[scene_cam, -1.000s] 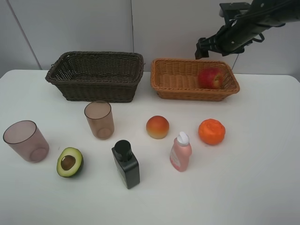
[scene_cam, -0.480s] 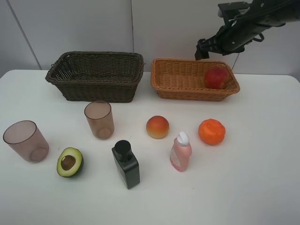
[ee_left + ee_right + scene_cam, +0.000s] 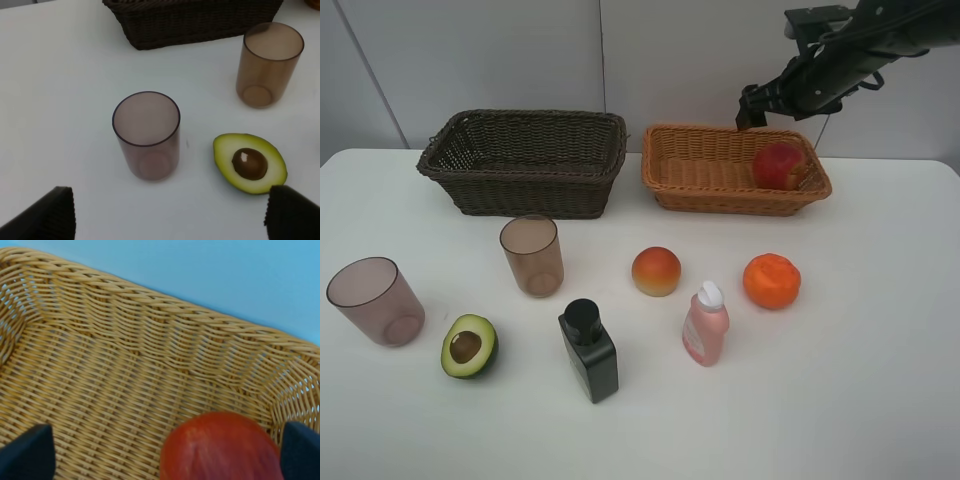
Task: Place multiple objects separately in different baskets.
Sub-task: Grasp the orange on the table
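Inside tan basket (image 3: pixel 720 196), red apple (image 3: pixel 778 164) by right wall, hand (image 3: pixel 164 455) spread above

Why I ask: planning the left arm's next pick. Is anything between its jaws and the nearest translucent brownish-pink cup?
Nothing visible. Only bare white table lies between the open left gripper and the translucent brownish-pink cup; the halved green avocado sits beside the cup, apart from it.

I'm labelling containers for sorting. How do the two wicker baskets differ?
The dark brown basket is deeper and shows nothing inside; the light tan basket is shallower and holds the red apple near its right end. The dark one stands left, the tan one right. Both are rectangular wicker.
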{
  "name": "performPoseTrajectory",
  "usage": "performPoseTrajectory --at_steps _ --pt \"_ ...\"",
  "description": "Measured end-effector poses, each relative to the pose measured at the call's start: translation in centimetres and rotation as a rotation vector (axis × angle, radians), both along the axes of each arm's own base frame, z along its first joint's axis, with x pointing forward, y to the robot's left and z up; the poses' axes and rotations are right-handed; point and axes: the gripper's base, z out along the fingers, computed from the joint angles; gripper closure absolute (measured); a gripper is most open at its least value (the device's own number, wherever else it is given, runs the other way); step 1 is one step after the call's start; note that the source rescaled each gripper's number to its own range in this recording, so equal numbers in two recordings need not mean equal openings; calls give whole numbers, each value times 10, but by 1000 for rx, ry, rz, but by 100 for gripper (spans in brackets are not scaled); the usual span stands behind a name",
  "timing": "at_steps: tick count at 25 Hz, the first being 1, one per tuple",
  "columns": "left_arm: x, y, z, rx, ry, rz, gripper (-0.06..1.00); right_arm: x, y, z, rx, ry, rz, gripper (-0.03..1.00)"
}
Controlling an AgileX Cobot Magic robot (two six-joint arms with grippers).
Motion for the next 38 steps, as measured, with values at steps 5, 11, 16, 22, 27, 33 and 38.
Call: performPoseTrajectory --at_steps 5,11,16,22,27,33,38 --pt "0 0 0 0 0 0 -6 0 0 0 -1 0 0 5" --pt "0 0 0 0 0 0 -6 0 0 0 0 0 0 4" --pt "0 0 0 0 0 0 -6 -2 0 -2 -5 35 3 4" --pt "0 0 0 0 0 0 -6 -8 -1 -1 -10 82 8 4" --pt "0 0 0 0 0 0 -6 -17 -2 13 -14 116 15 4" --pt "0 0 0 0 0 0 -6 -31 1 20 -35 207 39 4" --pt "0 0 0 0 0 0 -6 -44 12 26 -57 287 76 4"
